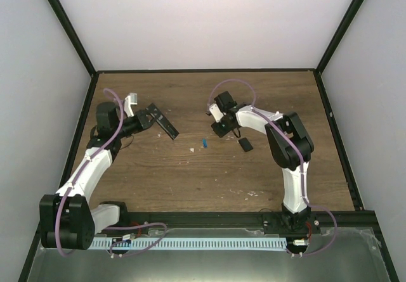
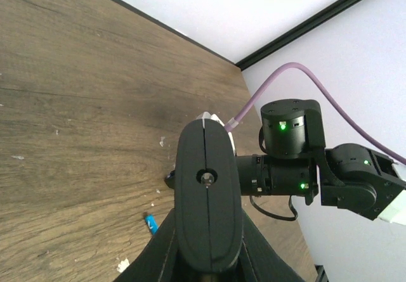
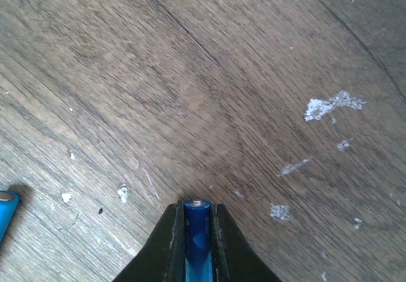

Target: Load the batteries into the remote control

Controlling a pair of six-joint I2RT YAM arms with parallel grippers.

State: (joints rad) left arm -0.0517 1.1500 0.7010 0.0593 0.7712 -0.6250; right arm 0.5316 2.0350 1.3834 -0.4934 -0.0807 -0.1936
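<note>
My left gripper [image 1: 151, 115] is shut on the remote control [image 1: 167, 125], a slim black bar held above the table at the left. In the left wrist view the remote [image 2: 208, 193] stands end-on between my fingers [image 2: 263, 260]. My right gripper [image 1: 221, 128] is shut on one blue battery [image 3: 197, 228], which pokes out between the fingers [image 3: 166, 244] with its metal tip forward, just above the wood. The other blue battery [image 1: 205, 143] lies loose on the table between the two grippers; it also shows in the left wrist view [image 2: 151, 223] and at the left edge of the right wrist view [image 3: 5, 211].
A small black cover piece [image 1: 245, 144] lies on the table just right of my right gripper. White specks of debris [image 3: 330, 106] dot the wood. The right arm [image 2: 298, 161] shows beyond the remote in the left wrist view. Black frame rails [image 1: 206, 71] edge the table.
</note>
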